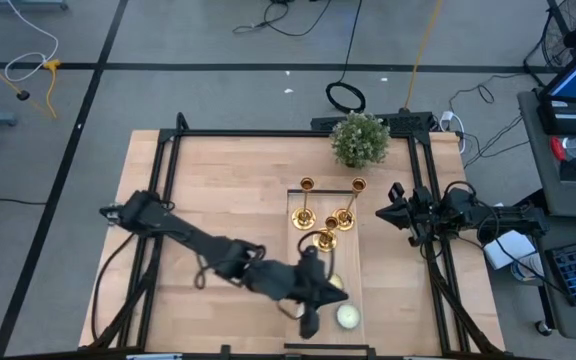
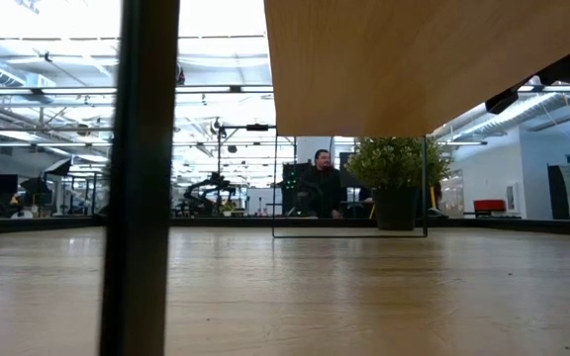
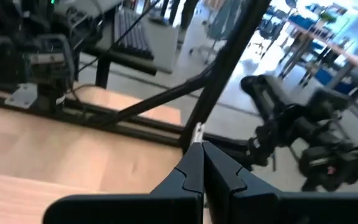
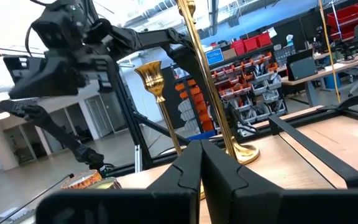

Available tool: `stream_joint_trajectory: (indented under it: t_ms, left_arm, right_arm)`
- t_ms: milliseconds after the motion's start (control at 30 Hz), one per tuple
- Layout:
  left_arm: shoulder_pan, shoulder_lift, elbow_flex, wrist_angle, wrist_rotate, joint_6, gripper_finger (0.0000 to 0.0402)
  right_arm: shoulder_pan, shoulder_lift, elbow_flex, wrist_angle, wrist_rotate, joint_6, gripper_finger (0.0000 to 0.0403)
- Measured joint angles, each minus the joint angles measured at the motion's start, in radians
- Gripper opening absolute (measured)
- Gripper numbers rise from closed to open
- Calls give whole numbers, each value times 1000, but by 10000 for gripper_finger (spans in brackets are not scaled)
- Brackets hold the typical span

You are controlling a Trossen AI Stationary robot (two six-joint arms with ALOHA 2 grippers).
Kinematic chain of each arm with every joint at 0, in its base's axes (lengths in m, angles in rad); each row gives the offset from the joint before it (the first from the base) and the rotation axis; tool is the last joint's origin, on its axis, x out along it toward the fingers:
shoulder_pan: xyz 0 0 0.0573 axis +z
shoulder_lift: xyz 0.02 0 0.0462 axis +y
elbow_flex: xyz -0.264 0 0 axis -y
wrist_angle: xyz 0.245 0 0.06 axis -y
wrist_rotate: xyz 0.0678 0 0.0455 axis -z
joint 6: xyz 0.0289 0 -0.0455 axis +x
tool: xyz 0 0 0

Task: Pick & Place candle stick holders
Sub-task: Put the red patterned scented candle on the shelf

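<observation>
1. Three candle stick holders stand bunched on the raised wooden board near the table's middle, in front of the small potted plant — two upright toward the plant, a third nearer my left arm that seems to lean or lie, though I cannot tell which from above.
2. My left gripper hangs over the near end of that board, fingers pressed together and holding nothing; a pale candle sits just beside it.
3. My right gripper waits at the board's right edge, its fingers also pressed together and empty, aimed at the brass stems. From its wrist I see one stem close ahead and a second cup beyond it.
4. Risk one: with both pairs of fingers shut, neither hand can take a stem — I judge either would have to spread before closing in, or it will just shove a holder over.
5. Risk two: the holders are slim on small bases and stand close together, so a nudge to one could topple its neighbour.
6. Risk three: my left arm lies across the board near the candle, and a careless swing could sweep it or clip the board's edge.
7. Risk four: both grippers are near the same cluster, so reaching together could bring them into each other.
</observation>
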Motion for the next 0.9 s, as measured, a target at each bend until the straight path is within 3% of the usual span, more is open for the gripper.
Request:
stream_joint_trajectory:
  t_ms: [167,533,900]
  left_arm:
    - [60,51,0,15,30,-24,0]
    - [148,72,6,-57,61,74,0]
    - [145,178,287,-340,70,137,0]
  right_arm:
    - [0,0,0,0,0,0,4]
    - [0,0,0,1,0,0,4]
    - [0,5,0,3,0,0,4]
